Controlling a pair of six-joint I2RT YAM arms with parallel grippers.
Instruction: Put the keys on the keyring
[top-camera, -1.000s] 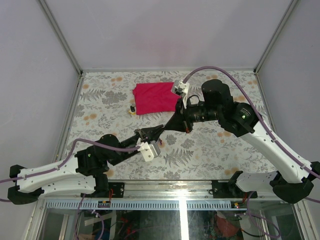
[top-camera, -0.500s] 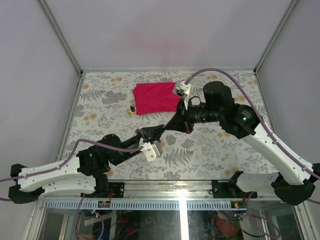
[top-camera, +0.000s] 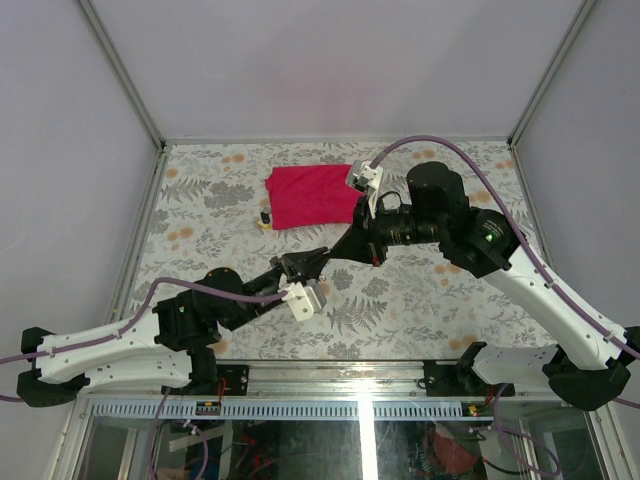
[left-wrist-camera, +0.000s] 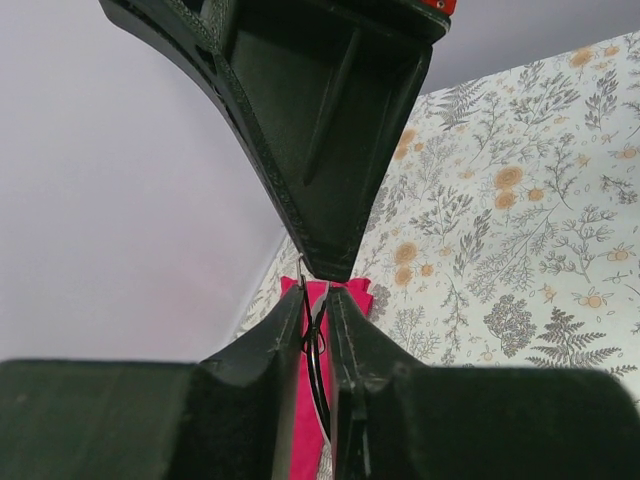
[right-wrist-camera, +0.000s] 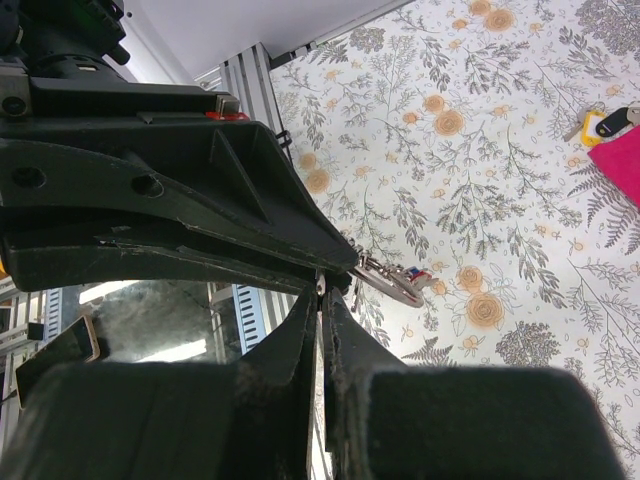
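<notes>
My left gripper (top-camera: 312, 262) and right gripper (top-camera: 333, 252) meet tip to tip above the middle of the table. In the left wrist view the left gripper (left-wrist-camera: 315, 292) has its jaws nearly together on the thin wire keyring (left-wrist-camera: 318, 350), seen edge-on. From the right wrist the keyring (right-wrist-camera: 385, 280) sticks out of the left fingers, with small keys (right-wrist-camera: 415, 274) with blue and red heads on it. My right gripper (right-wrist-camera: 322, 295) is shut on a thin silver sliver, by its look a key's blade. Another key (top-camera: 265, 219) lies on the table.
A red cloth (top-camera: 310, 195) lies flat at the back of the floral table, just behind the grippers, with the loose key (right-wrist-camera: 605, 122) at its left edge. Metal frame posts and grey walls bound the table.
The left jaws have eased apart a little around the ring. The right wrist has shifted slightly right; both grippers stay tip to tip.
</notes>
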